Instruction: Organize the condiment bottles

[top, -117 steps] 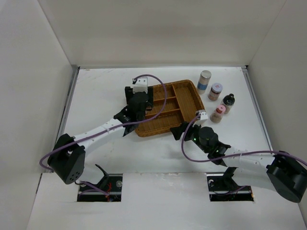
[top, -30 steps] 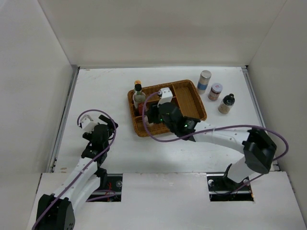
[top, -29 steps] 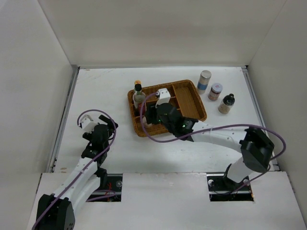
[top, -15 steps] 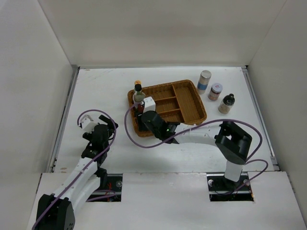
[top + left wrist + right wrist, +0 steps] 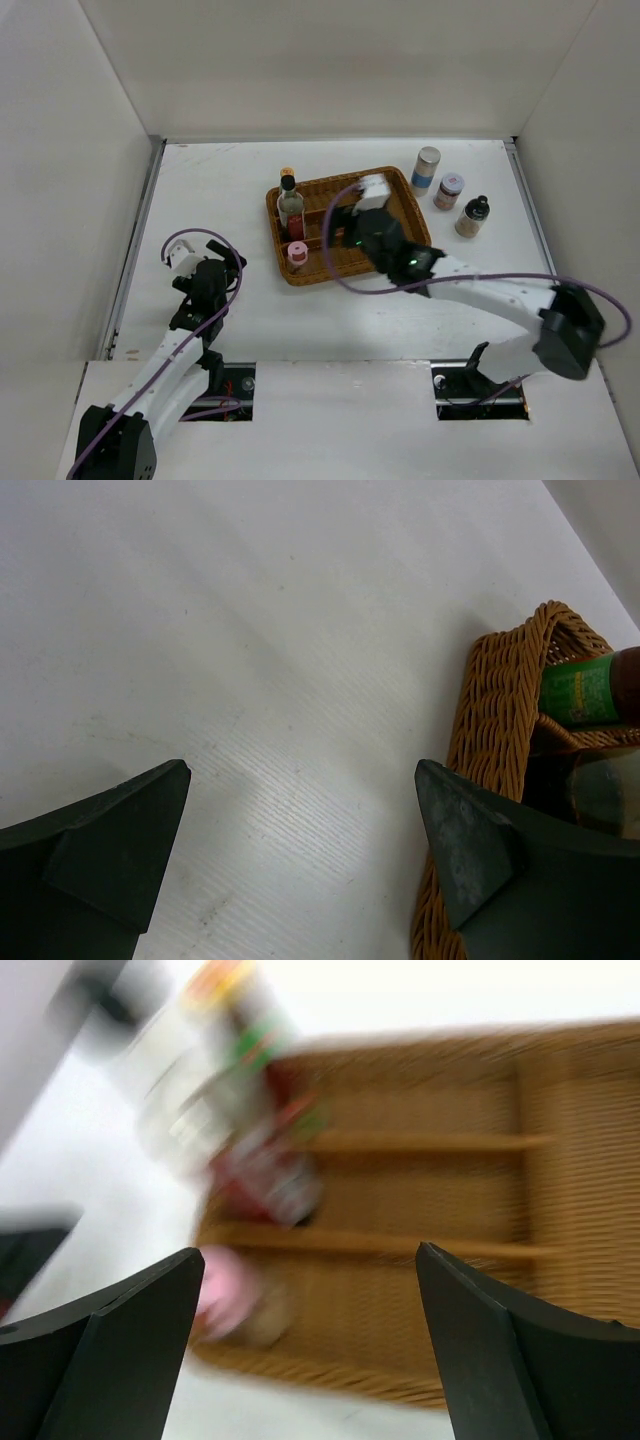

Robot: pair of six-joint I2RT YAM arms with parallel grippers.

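Pink-capped bottle (image 5: 297, 252) just landed in the tray (image 5: 325, 184) by the tall bottle (image 5: 290, 208). Right fingers (image 5: 110, 1350) backed off, spread wide, empty. Left fingers (image 5: 100, 850) are apart and empty too. Three bottles (image 5: 448, 190) still wait on the tabletop (image 5: 220, 190).

White table (image 5: 215, 185): wicker tray (image 5: 419, 217); to right, silver-lidded jar (image 5: 426, 168), pink-lidded jar (image 5: 448, 191), dark bottle (image 5: 471, 216).

Three of the six sit in the left end of the wicker tray (image 5: 404, 203). The tall clear black-capped bottle (image 5: 291, 208) is upright, the yellow-capped red-green bottle (image 5: 287, 173) is right behind it, and the small pink-capped bottle (image 5: 297, 252) is in the near-left corner. The rest stand just off the tray's right side, far to near: silver-lidded blue-label jar (image 5: 426, 168), squat pink-lidded jar (image 5: 449, 190), small dark black-capped bottle (image 5: 473, 216).
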